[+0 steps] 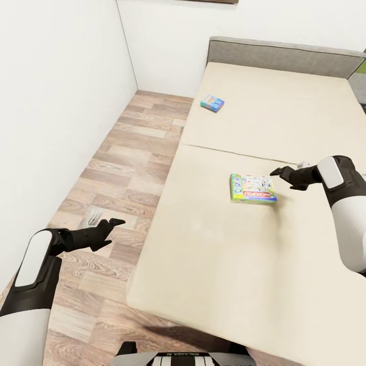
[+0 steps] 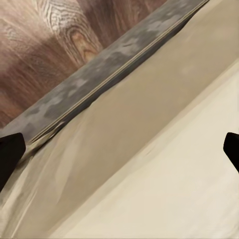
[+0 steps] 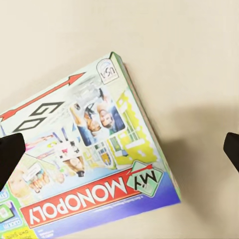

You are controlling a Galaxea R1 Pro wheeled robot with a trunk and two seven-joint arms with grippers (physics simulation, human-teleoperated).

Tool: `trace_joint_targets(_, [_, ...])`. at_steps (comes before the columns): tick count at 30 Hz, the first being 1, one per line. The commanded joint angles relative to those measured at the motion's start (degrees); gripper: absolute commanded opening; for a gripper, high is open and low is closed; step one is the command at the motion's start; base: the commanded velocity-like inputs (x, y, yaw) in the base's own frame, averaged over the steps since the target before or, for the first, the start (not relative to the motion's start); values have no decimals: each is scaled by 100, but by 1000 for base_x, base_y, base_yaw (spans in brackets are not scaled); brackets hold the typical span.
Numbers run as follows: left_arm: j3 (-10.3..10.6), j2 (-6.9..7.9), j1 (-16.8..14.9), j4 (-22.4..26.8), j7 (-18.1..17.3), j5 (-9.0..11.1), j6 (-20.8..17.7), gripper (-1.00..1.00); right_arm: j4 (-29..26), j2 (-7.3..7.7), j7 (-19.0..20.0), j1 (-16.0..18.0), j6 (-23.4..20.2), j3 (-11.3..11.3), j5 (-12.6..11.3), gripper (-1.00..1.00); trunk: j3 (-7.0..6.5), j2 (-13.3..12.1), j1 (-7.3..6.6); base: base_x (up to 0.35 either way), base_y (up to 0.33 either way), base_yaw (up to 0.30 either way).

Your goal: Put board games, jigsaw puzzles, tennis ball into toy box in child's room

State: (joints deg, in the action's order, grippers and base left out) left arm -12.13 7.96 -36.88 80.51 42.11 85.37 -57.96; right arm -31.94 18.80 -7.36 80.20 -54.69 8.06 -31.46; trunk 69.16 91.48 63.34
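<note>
Both board games lie on the bed (image 1: 264,264), so collection looks barely begun. The right end effector (image 1: 282,176), fingers spread and empty, hovers just beside the "MY MONOPOLY" box (image 1: 252,187); the light-blue game (image 1: 212,102) lies well beyond it. The left end effector (image 1: 109,227) hangs open off the bed's side.

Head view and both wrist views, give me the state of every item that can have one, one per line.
MY MONOPOLY board game: flat on the bed, face up, not gripped.
Light-blue board game: flat on the bed nearer the headboard, untouched.
Right end effector: open, over the MY MONOPOLY box.
Left end effector: open, empty, over the floor beside the bed.
</note>
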Motion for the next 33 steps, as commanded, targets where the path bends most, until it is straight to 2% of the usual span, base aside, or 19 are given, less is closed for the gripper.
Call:
trace_joint_targets(1, [-6, 4, -3, 5, 58, 61, -14, 100, -5, -1, -56, -1, -20, 11, -62, 100, 13, 2, 0, 0, 0, 0])
trace_joint_targets(33, [-8, 12, -3, 8, 52, 59, -14, 100, -14, 3, -52, -22, -24, 11, -62, 100, 291, 2, 0, 0, 0, 0])
